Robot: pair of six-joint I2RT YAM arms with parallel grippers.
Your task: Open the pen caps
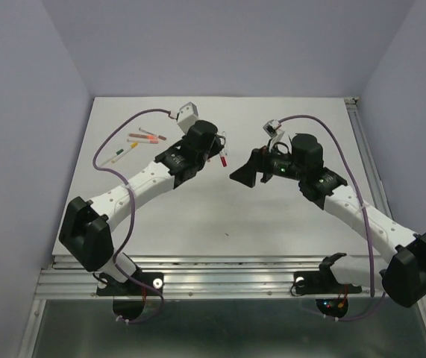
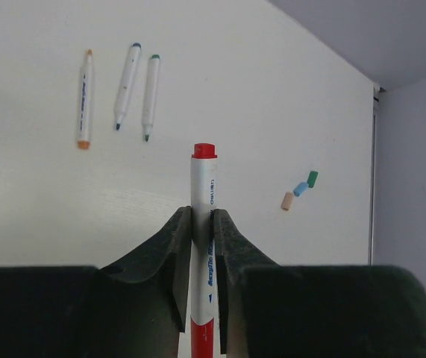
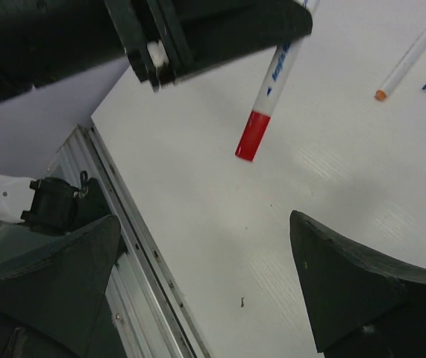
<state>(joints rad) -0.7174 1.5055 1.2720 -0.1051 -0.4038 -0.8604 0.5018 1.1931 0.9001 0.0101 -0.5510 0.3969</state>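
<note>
Left gripper (image 2: 203,224) clamped on red marker (image 2: 204,183), red cap (image 3: 254,135) apparently fitted. Right gripper (image 3: 204,224) fully open, empty.

Left claw (image 2: 203,215) w/ pen (image 2: 204,175) btwn fingers (image 2: 175,253); 3 pens (image 2: 127,86) on table (image 2: 272,97) beyond, loose caps (image 2: 300,189) rt of them.

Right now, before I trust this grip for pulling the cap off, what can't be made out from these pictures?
Left wrist: the red cap of the pen in the left gripper is cut off by the bottom edge.
Right wrist: the pen's upper half is hidden behind the left gripper; the right gripper runs off the bottom edge.
Top external: pen and cap are tiny, the pen partly hidden by the left gripper.
</note>
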